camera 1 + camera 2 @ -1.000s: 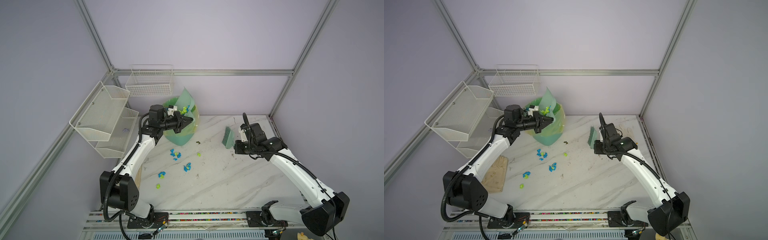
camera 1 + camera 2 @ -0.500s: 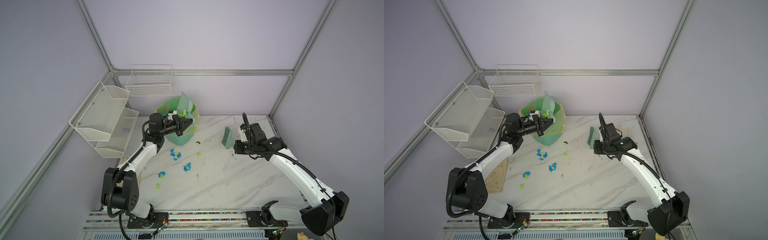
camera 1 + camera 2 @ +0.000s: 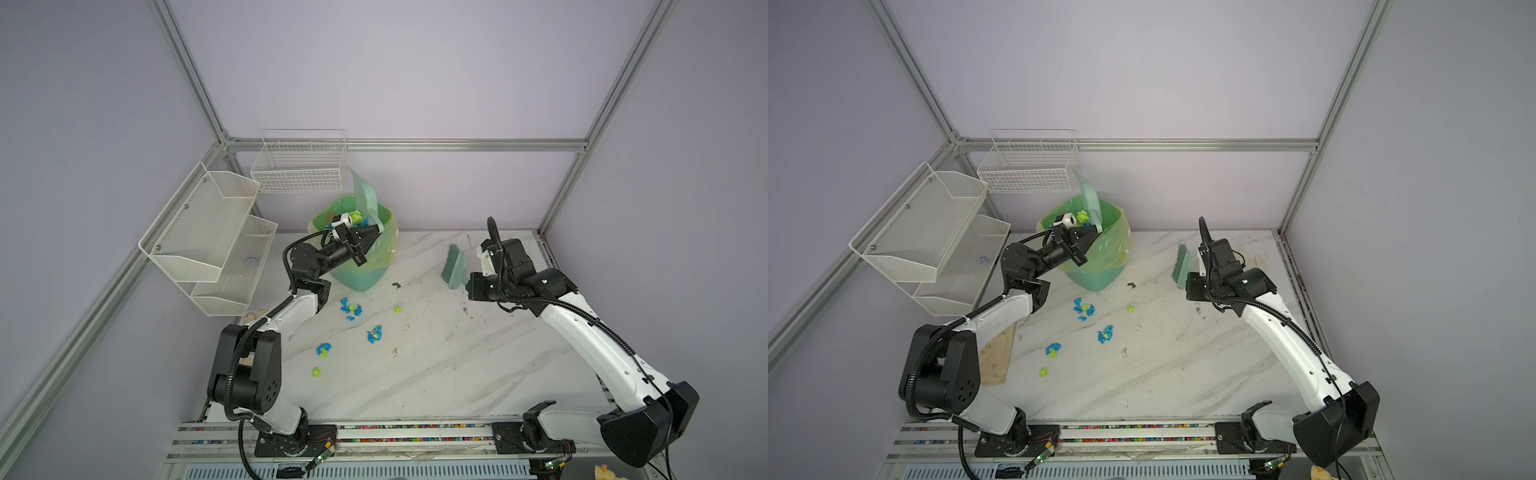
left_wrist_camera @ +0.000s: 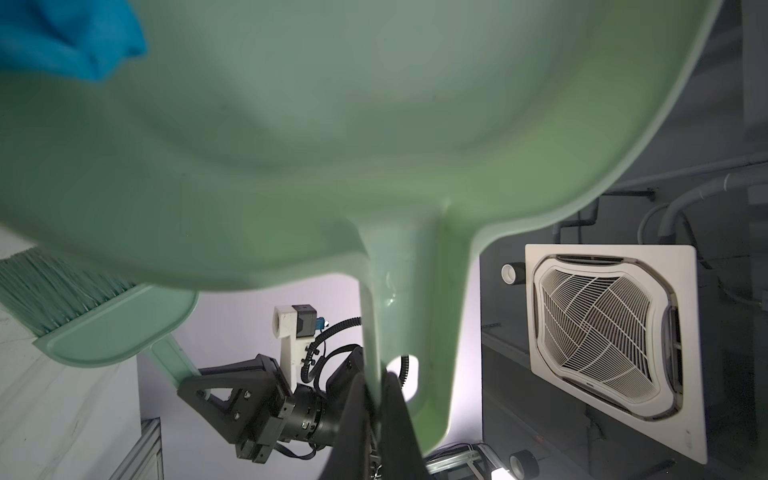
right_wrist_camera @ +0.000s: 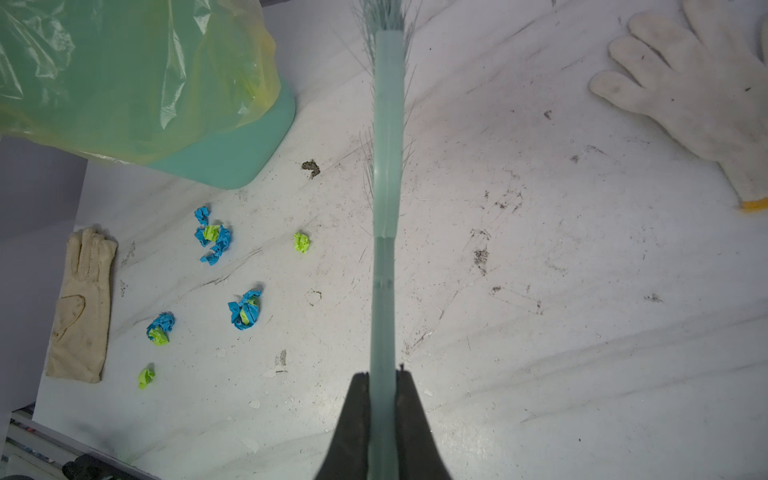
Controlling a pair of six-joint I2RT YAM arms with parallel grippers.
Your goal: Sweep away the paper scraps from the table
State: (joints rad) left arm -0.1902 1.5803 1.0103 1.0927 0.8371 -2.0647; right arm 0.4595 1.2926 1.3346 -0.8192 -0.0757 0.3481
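Tipping the dustpan [image 3: 366, 198] over the bin [image 3: 360, 279] looks like the step you are in. Your left hand [image 4: 376, 388] is clamped on the pan's thin handle, and the pan stands nearly upright above the bin's mouth. Your right hand [image 5: 384, 380] is closed on the brush [image 5: 388, 166] handle and holds it clear above the table [image 3: 457, 365], bristles pointing away from the wrist.

Most of the job seems undone. The paper scraps [image 3: 351, 309] lie in five small groups on the table just in front of the bin, on your left arm's side, with a few more wads showing inside the bin.

Watch these:
- A blue scrap [image 4: 70, 37] sits at the edge of the left wrist view, close against the pan. You cannot tell if it is in the pan or already in the bin. If it clings, it may drop back on the table when you lower the pan.
- The loose bag [image 5: 137, 75] drapes over the bin's rim. The pan's lip could snag it and drag the bin.
- The wads look very light, so a fast brush stroke would probably scatter them.
- The glove [image 5: 83, 307] lies near the scraps and could get swept along with them.
- Both handles are narrow and may twist in your grip under side load.
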